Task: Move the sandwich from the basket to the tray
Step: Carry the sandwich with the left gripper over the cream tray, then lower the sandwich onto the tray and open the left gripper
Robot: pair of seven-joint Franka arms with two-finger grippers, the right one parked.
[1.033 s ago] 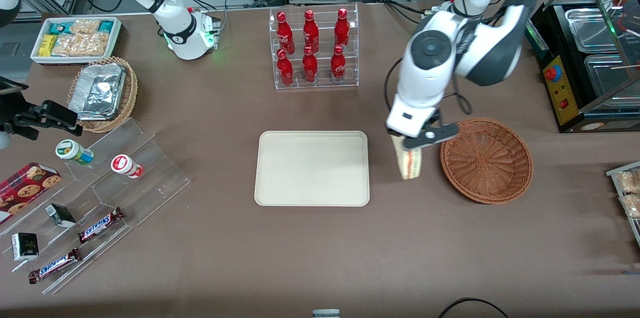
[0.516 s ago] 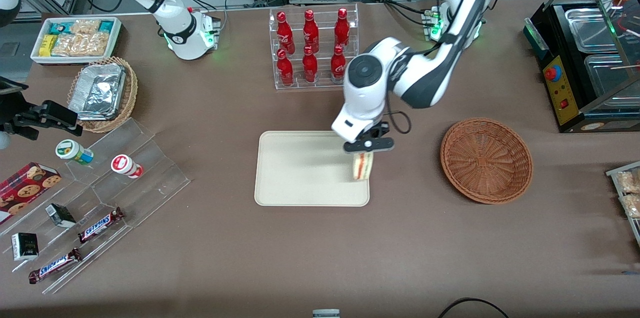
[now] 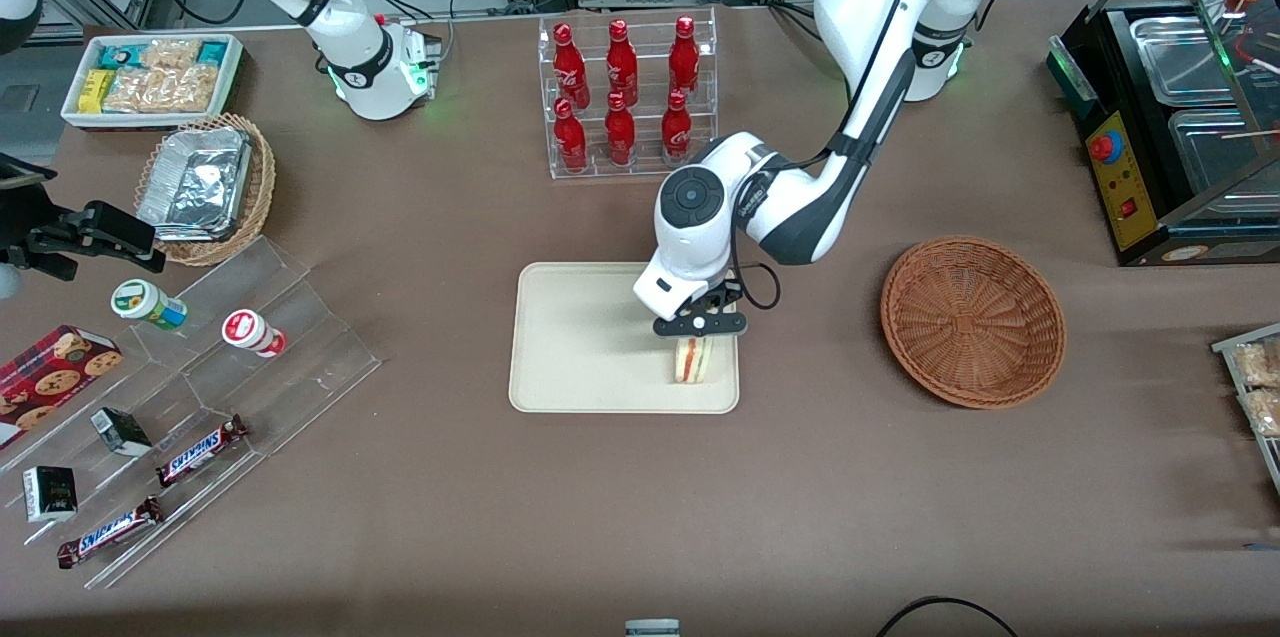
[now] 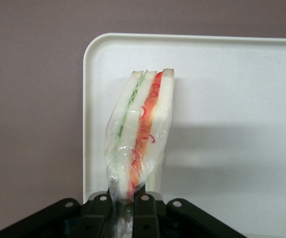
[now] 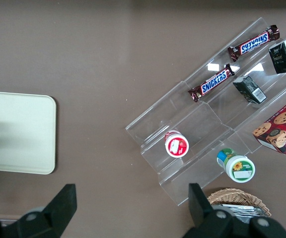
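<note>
**Wrapped sandwich held over a corner of the tray**

The gripper [image 3: 699,325] of the working arm hangs above the tray [image 3: 590,337], at the tray corner nearer the front camera and toward the basket [image 3: 972,320]. Its black fingers [image 4: 144,206] pinch one end of the sandwich [image 3: 694,359], a wedge in clear film with white bread and a red, orange and green filling [image 4: 142,130]. The wedge stands on edge, its filling layers facing the wrist camera. Whether its lower end touches the tray cannot be told. The reddish-brown wicker basket sits on the bench [image 3: 820,497], well apart from the tray, toward the working arm's end, and holds nothing.

The bench is covered in a plain matt brown surface. A clear rack of red cola bottles [image 3: 625,95] stands farther from the front camera than the tray. Toward the parked arm's end lie a tan wicker basket with foil containers [image 3: 205,185], a white bin of snack packets [image 3: 152,77] and a stepped clear display [image 3: 215,387] bearing Snickers bars [image 5: 211,82], small cups and a cookie box [image 3: 52,377]. Metal framing and cables run along the room's edge above the bench.
</note>
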